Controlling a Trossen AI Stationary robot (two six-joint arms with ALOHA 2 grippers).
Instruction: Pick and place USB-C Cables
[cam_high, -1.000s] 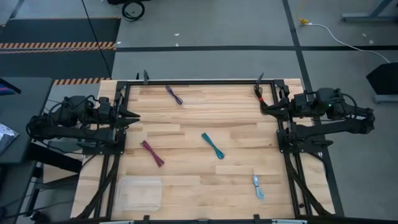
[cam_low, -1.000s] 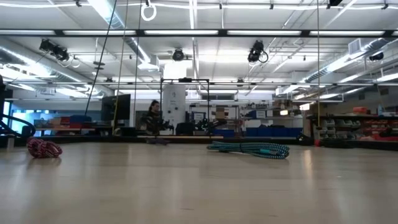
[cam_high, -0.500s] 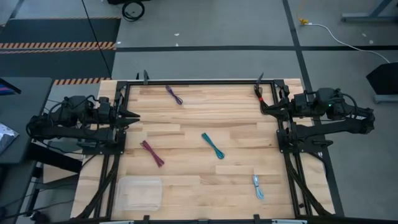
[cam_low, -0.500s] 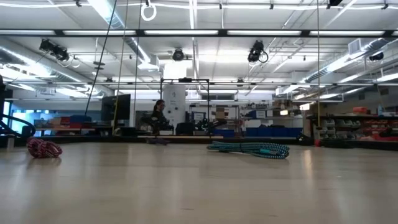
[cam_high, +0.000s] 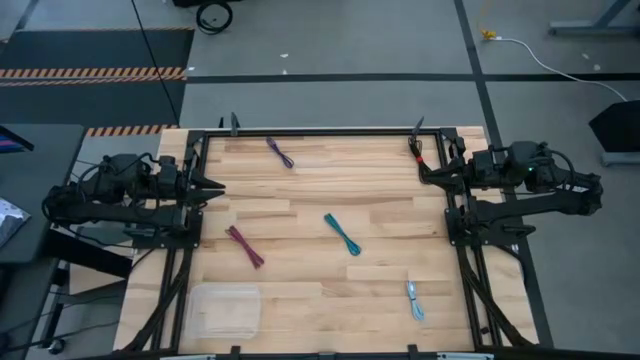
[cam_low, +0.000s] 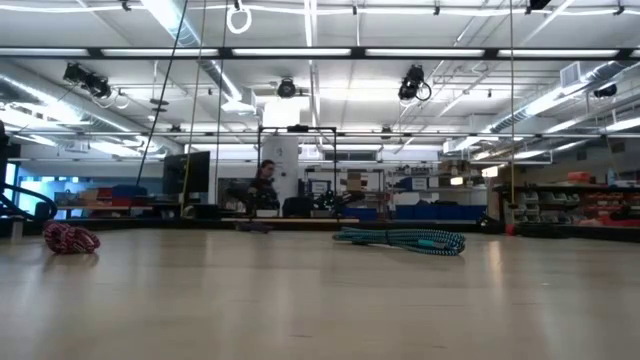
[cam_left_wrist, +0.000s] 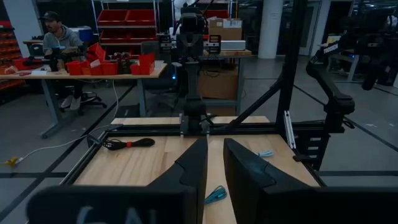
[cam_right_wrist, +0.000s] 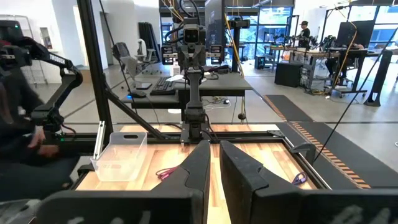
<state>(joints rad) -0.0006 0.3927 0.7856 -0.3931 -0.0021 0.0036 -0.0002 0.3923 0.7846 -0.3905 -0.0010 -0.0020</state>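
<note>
Five small bundled cables lie flat on the wooden table: purple (cam_high: 280, 153) near the far edge, black-with-red (cam_high: 417, 148) at the far right corner, teal (cam_high: 342, 234) in the middle, maroon (cam_high: 244, 246) left of it, and light blue (cam_high: 414, 299) near the right front. My left gripper (cam_high: 218, 187) waits at the left edge and my right gripper (cam_high: 425, 172) at the right edge, just nearer than the black-with-red cable. Both point inward, raised, with only a narrow slit between the fingers in the wrist views (cam_left_wrist: 214, 168) (cam_right_wrist: 214, 163). Neither holds anything.
A clear plastic container (cam_high: 225, 310) stands at the near left corner of the table. A black metal frame (cam_high: 320, 131) runs along the far edge and both sides. In the low view the teal (cam_low: 400, 240) and maroon (cam_low: 70, 238) cables show. A person sits in the room beyond (cam_left_wrist: 57, 37).
Neither arm nor any cable has moved. In the low view a person far off in the room behind the table has walked a little to the right.
</note>
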